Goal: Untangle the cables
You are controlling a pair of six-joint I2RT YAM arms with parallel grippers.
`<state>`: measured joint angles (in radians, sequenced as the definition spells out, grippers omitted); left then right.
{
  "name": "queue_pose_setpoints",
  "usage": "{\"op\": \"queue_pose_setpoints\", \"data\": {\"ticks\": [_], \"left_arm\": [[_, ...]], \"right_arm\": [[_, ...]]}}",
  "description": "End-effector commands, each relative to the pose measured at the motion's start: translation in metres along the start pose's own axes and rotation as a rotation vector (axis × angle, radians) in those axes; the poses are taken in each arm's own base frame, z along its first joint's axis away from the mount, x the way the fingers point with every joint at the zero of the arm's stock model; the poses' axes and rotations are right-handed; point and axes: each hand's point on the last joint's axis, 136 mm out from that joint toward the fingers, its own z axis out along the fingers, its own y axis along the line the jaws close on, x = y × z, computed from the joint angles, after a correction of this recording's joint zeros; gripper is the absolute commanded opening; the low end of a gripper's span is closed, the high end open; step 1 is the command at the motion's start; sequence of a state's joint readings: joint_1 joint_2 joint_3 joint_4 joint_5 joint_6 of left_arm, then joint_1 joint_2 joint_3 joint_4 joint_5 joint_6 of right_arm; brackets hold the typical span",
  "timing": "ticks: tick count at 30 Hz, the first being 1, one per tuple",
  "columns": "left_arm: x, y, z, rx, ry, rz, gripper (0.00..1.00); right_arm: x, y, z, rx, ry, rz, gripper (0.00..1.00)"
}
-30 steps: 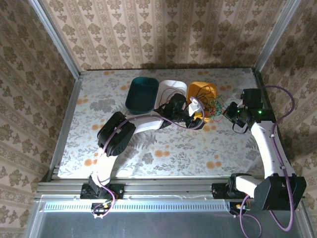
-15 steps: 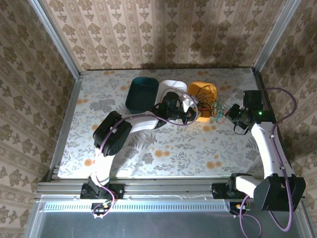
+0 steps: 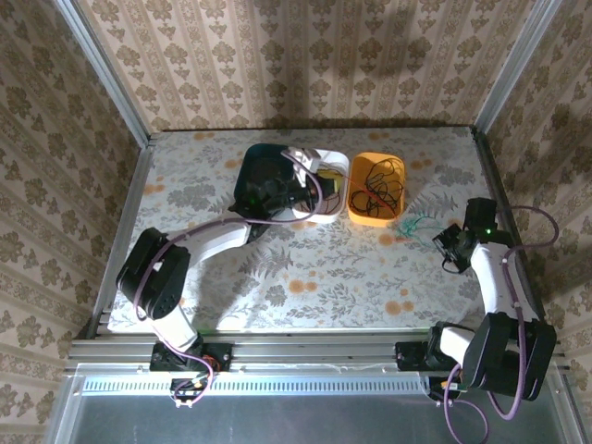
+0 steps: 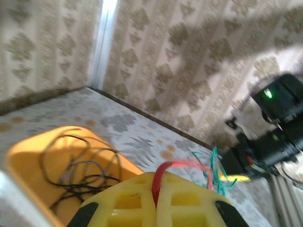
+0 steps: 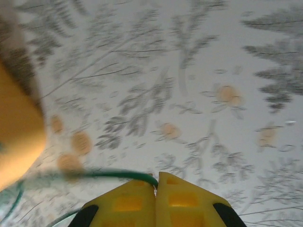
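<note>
Pinching red cable [image 4: 184, 164] tight in left gripper [image 4: 155, 182] at 12 o'clock over white bin [image 3: 338, 163]; pinching green cable [image 5: 104, 174] in right gripper [image 5: 156, 179] at 3 o'clock. Leaving black cable [image 4: 71, 178] in orange bin [image 4: 23, 153]. Risks slipping a wire — likely if red and green snag while pulling apart.

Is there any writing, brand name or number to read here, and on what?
None can be read.
The orange plastic bin, white plastic bin and dark teal plastic bin are plain.
The green dot on the right arm is a lamp, no sign.
</note>
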<state>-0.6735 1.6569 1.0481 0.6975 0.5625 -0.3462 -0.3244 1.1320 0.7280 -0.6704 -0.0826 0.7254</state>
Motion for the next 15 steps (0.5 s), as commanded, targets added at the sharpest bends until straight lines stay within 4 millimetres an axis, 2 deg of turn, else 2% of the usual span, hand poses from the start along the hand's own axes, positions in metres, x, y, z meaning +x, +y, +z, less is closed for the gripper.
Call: {"op": "queue_pose_setpoints", "data": {"ticks": [1,5,10,13,15], "left_arm": [[-0.054,0.015,-0.029,-0.074,-0.164,0.019,0.00],[-0.064,0.031,-0.048,-0.110,-0.197,0.006,0.00],[-0.070,0.044,-0.060,-0.143,-0.214,0.000,0.00],[-0.083,0.056,-0.077,-0.183,-0.268,-0.011,0.00],[-0.096,0.070,-0.096,-0.222,-0.312,-0.011,0.00]], "right_arm": [[-0.003,-0.029,0.005,0.104,-0.030,0.076,0.00],[-0.006,-0.039,0.006,0.120,-0.046,0.119,0.00],[-0.008,-0.047,0.005,0.140,-0.057,0.146,0.00],[-0.008,-0.057,0.005,0.170,-0.066,0.171,0.00],[-0.004,-0.063,0.007,0.179,-0.060,0.195,0.00]]}}
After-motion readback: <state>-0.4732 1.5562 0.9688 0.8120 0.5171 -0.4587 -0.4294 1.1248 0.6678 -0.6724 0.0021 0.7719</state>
